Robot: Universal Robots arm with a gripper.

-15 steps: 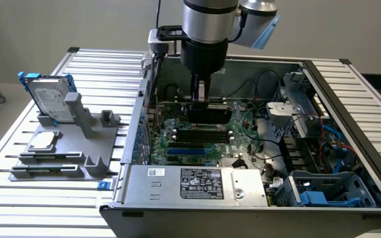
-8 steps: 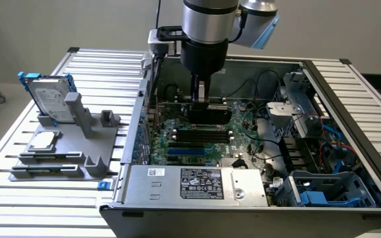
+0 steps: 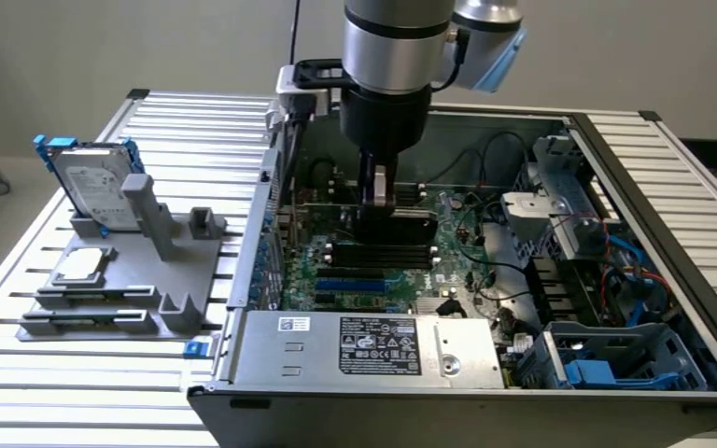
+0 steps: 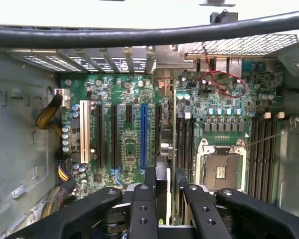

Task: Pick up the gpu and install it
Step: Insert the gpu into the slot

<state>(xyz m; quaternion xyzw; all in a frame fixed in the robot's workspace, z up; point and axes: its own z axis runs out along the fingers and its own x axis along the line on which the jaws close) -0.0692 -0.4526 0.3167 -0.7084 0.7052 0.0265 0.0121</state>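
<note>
Gripping the gpu (image 3: 399,229) edge-on, with fingers (image 4: 148,196) clamped tight on it, low over the motherboard slots (image 4: 143,134) inside the open case (image 3: 333,415) — liable to miss the slot and jam or bend contacts if tilted or off-line, or to slip under pressing force.
</note>
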